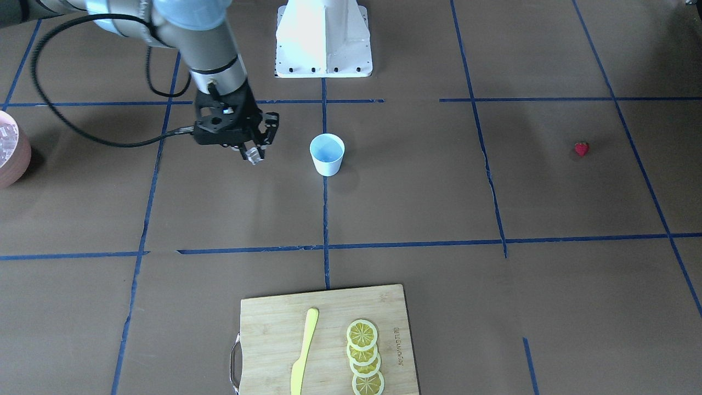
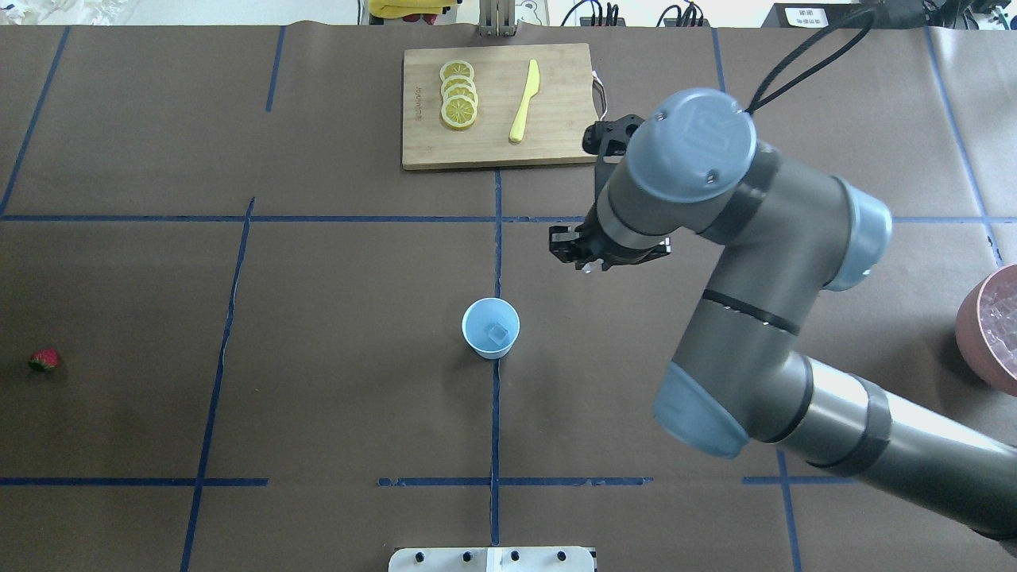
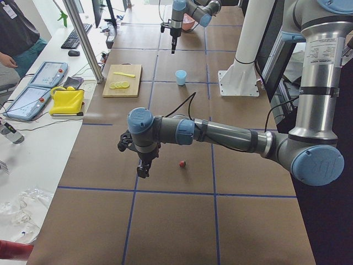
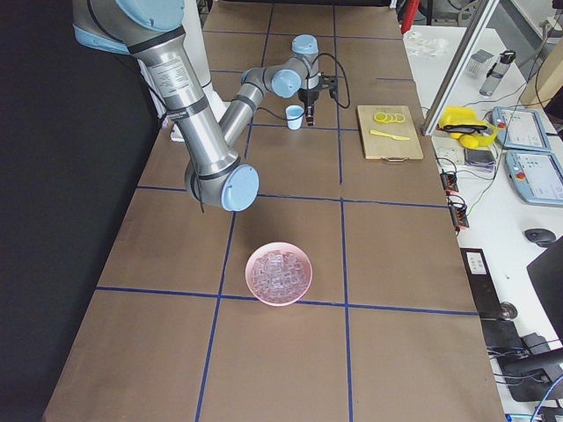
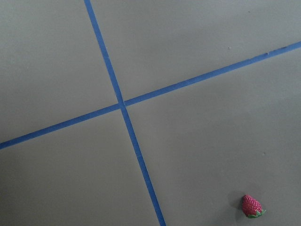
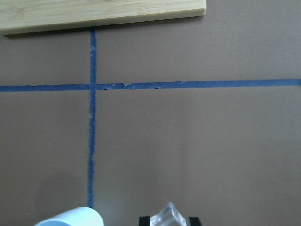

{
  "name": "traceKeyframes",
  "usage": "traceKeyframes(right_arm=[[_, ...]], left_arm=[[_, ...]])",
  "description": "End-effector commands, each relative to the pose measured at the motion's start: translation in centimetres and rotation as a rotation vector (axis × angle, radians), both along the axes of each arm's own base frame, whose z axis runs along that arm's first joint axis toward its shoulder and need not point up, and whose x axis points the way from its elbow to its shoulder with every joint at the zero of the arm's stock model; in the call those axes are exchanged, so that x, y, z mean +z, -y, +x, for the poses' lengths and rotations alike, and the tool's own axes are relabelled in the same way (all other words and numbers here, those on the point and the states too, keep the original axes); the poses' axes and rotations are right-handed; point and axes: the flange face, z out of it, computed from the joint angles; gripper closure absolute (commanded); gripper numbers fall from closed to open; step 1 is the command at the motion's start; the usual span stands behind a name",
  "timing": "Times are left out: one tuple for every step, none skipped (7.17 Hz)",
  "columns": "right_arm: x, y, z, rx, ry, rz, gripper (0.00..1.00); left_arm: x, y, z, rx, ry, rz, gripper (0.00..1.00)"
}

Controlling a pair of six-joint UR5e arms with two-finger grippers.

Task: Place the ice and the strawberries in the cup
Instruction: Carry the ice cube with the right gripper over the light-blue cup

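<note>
The white cup (image 2: pixel 491 328) with a light-blue inside stands at the table's middle, and one ice cube (image 2: pixel 498 334) lies in it. My right gripper (image 2: pixel 586 262) is shut on a clear ice cube (image 1: pixel 254 157) and holds it above the table, beside the cup (image 1: pixel 327 154) and apart from it. The right wrist view shows that cube (image 6: pixel 169 217) between the fingers and the cup's rim (image 6: pixel 70 217) at lower left. The red strawberry (image 2: pixel 44 360) lies alone far to the left. My left gripper (image 3: pixel 143 170) hovers near the strawberry (image 3: pixel 182 163); I cannot tell whether it is open or shut.
A pinkish bowl (image 2: pixel 993 330) full of ice cubes stands at the table's right edge. A wooden cutting board (image 2: pixel 496 151) at the far side carries lemon slices (image 2: pixel 458 103) and a yellow knife (image 2: pixel 524 101). Blue tape lines cross the brown table.
</note>
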Motion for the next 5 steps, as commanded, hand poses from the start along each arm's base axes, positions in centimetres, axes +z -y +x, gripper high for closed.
traceKeyframes(right_arm=[[-5.4,-1.6,-8.5,0.060,-0.006,-0.031,1.00],[-6.5,-1.8,-11.1,0.070,-0.018,-0.064,1.00],[-6.4,-2.3,-12.1,0.073,-0.033,-0.057,1.00],[-5.8,-2.9,-12.4,0.072,-0.083,-0.068,1.00],[-5.8,-3.0,-12.2,0.072,-0.100,-0.075,1.00]], left_arm=[[0.0,0.0,0.0,0.000,0.000,0.000,0.00],[0.0,0.0,0.0,0.000,0.000,0.000,0.00],[0.0,0.0,0.0,0.000,0.000,0.000,0.00],[0.1,0.0,0.0,0.000,0.000,-0.002,0.00],[0.1,0.0,0.1,0.000,0.000,-0.003,0.00]])
